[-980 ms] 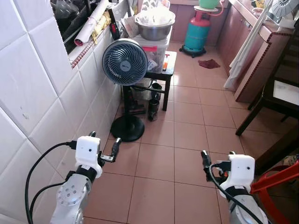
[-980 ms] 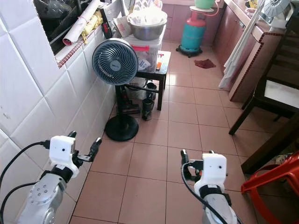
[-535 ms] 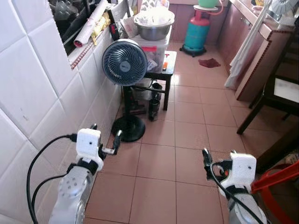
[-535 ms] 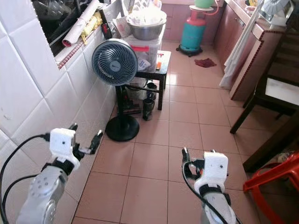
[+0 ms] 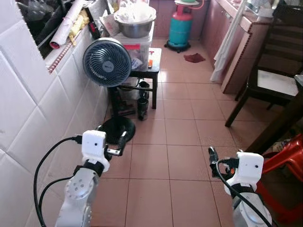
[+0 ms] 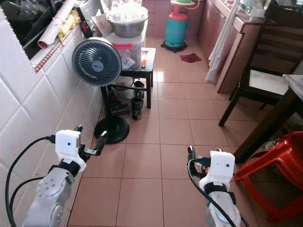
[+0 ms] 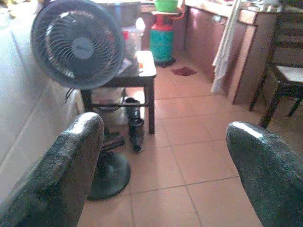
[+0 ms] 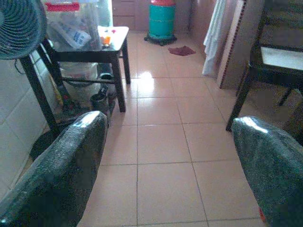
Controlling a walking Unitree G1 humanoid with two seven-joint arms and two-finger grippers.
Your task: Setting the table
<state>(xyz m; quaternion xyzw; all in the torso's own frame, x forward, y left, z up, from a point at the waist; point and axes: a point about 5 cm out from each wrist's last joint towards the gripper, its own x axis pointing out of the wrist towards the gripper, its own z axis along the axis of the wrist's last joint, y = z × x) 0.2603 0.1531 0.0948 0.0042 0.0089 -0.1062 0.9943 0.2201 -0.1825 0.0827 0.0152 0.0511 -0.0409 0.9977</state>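
- a white tiled wall (image 5: 28, 109) runs along the left, with a ledge (image 5: 57, 52) high up on it holding a rolled paper tube (image 5: 66, 21) and other clutter
- the left gripper (image 5: 111, 142) is held out low on the near left above the terracotta tiled floor (image 5: 165, 142); its two black fingers (image 7: 71, 161) stand wide apart with nothing between them
- just beyond that gripper a grey pedestal fan (image 5: 107, 61) stands beside the wall, its round black base (image 5: 116, 128) on the floor
- right of the fan and further off is a small dark stool (image 5: 144, 73) carrying a clear plastic box (image 5: 135, 47) with a steel bowl (image 5: 135, 26) on top; dark bottles (image 5: 142, 99) stand on the floor under it
- far back in the middle a teal gas cylinder (image 5: 181, 28) stands on the floor, and a dark red rag (image 5: 191, 57) lies near it
- the right gripper (image 6: 190, 156) is held out low on the near right over bare floor; its fingers (image 8: 61, 175) are spread apart and empty
- on the far right a white cloth (image 5: 227, 38) hangs down a brown counter (image 5: 246, 47)
- nearer on the right a dark wooden chair (image 5: 270, 75) stands beside the edge of a dark table (image 6: 284, 99), the only table to be seen, well apart from both grippers
- a red plastic chair (image 6: 270, 165) sits at the near right, just beside the right arm
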